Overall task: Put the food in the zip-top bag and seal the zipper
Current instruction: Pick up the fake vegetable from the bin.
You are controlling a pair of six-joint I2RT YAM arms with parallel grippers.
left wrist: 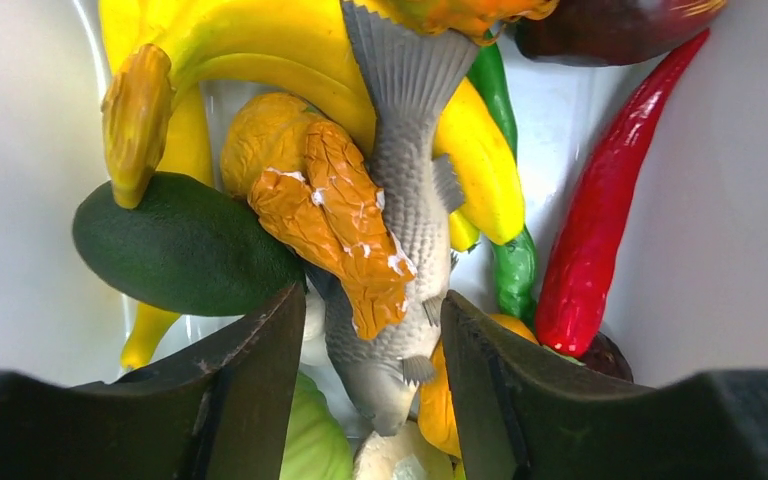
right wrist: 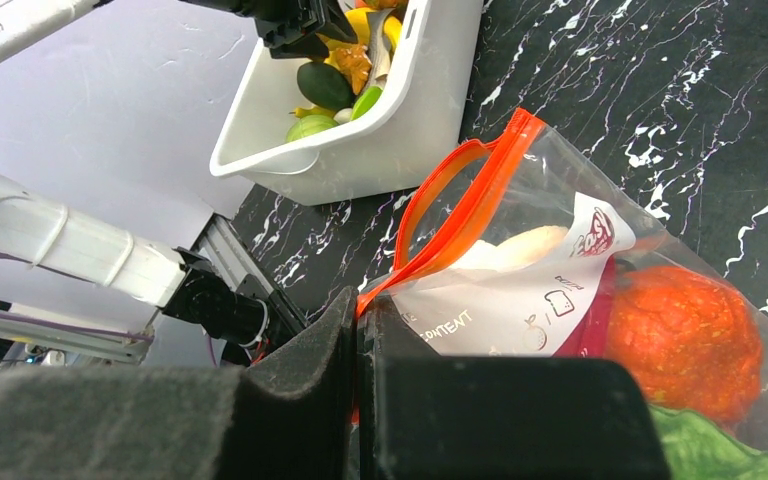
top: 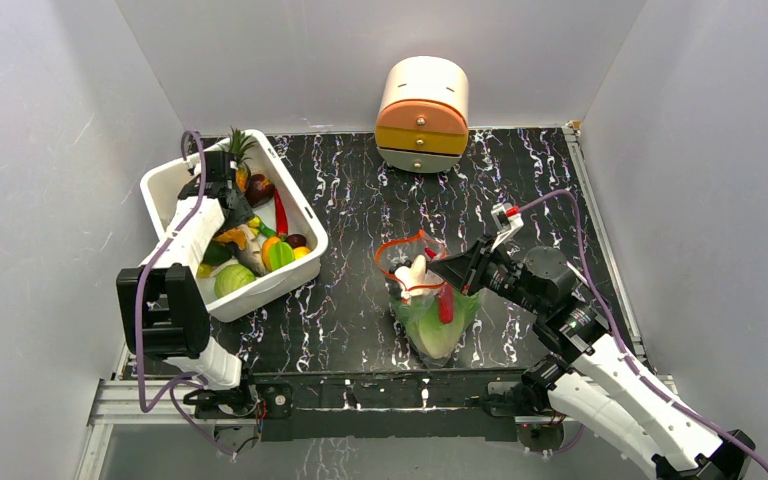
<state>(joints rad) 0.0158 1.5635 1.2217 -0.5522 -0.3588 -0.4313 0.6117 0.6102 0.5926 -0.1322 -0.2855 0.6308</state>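
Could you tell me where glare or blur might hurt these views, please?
Top external: even light, sharp, soft shadows only. Left wrist: glossy highlight along the red chilli; the left fingers dark and soft. Right wrist: the right fingers blurred up close; zip-top bag shows mild sheen.

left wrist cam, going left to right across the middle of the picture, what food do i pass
dark green avocado → grey fish → slim green pepper → red chilli. Left out because they overlap the others: yellow bananas, orange crinkled piece.
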